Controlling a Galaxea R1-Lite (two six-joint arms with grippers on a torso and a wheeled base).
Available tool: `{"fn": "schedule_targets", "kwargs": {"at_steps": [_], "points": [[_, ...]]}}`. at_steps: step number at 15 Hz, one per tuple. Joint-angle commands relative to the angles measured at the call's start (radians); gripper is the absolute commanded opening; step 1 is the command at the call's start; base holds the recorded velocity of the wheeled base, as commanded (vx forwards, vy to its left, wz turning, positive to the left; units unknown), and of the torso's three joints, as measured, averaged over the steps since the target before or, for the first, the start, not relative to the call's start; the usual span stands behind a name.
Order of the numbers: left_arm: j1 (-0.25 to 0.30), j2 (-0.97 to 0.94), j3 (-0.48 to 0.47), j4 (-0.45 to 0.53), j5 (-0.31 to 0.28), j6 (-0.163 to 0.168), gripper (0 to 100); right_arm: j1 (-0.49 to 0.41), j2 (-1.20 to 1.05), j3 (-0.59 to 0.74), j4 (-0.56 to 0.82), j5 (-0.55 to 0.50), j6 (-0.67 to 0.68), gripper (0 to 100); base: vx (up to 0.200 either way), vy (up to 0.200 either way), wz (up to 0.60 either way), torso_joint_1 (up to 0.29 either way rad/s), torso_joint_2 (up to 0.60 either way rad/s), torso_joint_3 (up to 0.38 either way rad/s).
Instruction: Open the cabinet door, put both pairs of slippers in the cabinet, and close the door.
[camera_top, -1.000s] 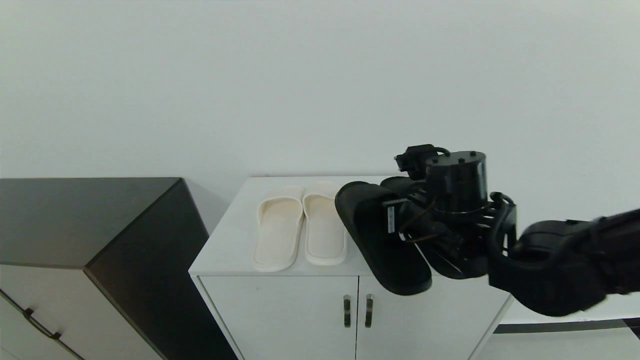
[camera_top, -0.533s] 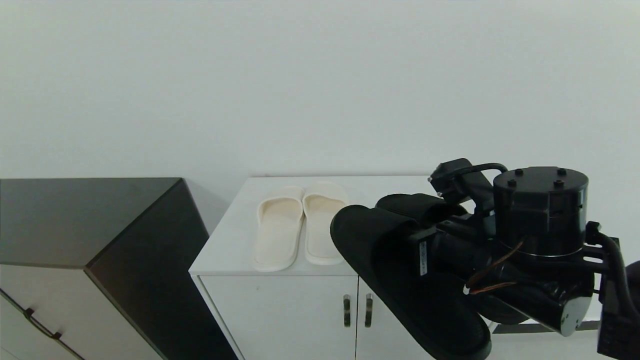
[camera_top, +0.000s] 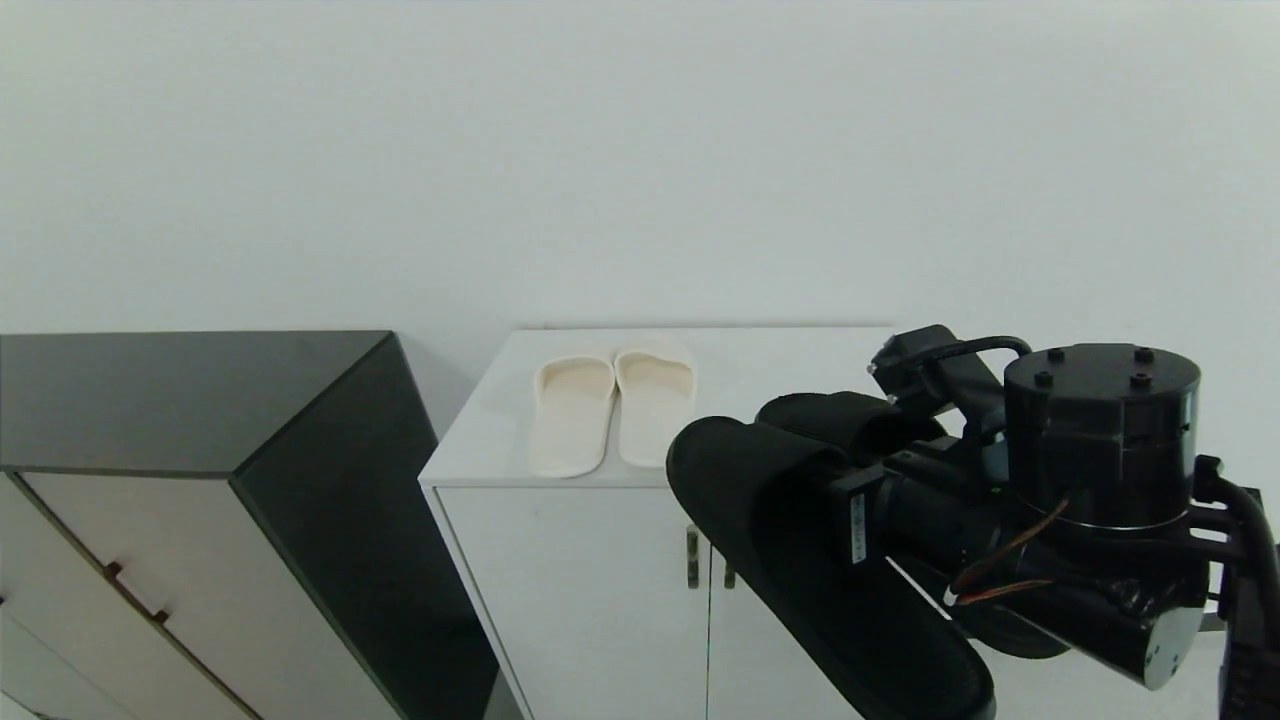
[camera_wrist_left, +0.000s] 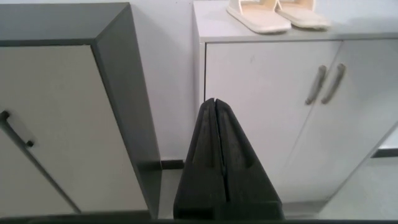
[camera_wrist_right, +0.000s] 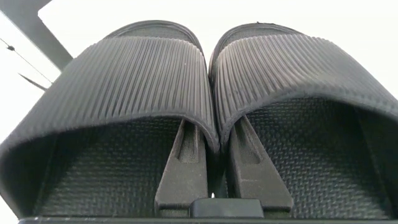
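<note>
Black slippers (camera_top: 800, 540), with ribbed straps and pebbled footbeds, are hanging in front of the white cabinet (camera_top: 580, 590), the right gripper (camera_wrist_right: 214, 174) clenching their adjoining strap walls. Left gripper (camera_wrist_left: 219, 155) is sitting pressed closed and empty before that cabinet. Smooth cream slippers (camera_top: 610, 405) are lying paired on its top, and its doors are sitting closed. Dark cabinet (camera_top: 300, 480) is standing at its left.

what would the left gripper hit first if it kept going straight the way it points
Probably the white cabinet's left door, near its edge by the dark cabinet; the left gripper lines up there, depth unclear.
</note>
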Motion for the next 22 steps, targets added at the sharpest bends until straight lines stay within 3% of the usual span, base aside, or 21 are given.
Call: {"fn": "schedule_targets", "kwargs": {"at_steps": [1, 5, 22], "points": [[0.000, 0.000, 0.000, 0.000, 0.000, 0.000, 0, 0.002, -0.010, 0.005, -0.001, 0.000, 0.000, 0, -0.200, 0.000, 0.00, 0.007, 0.00, 0.002], [0.000, 0.000, 0.000, 0.000, 0.000, 0.000, 0, 0.004, -0.018, 0.014, -0.001, 0.000, 0.000, 0, -0.200, 0.000, 0.00, 0.004, 0.00, 0.005], [0.000, 0.000, 0.000, 0.000, 0.000, -0.001, 0, 0.001, 0.000, 0.048, -0.002, 0.003, -0.003, 0, 0.000, 0.000, 0.00, -0.021, 0.05, 0.028]]}}
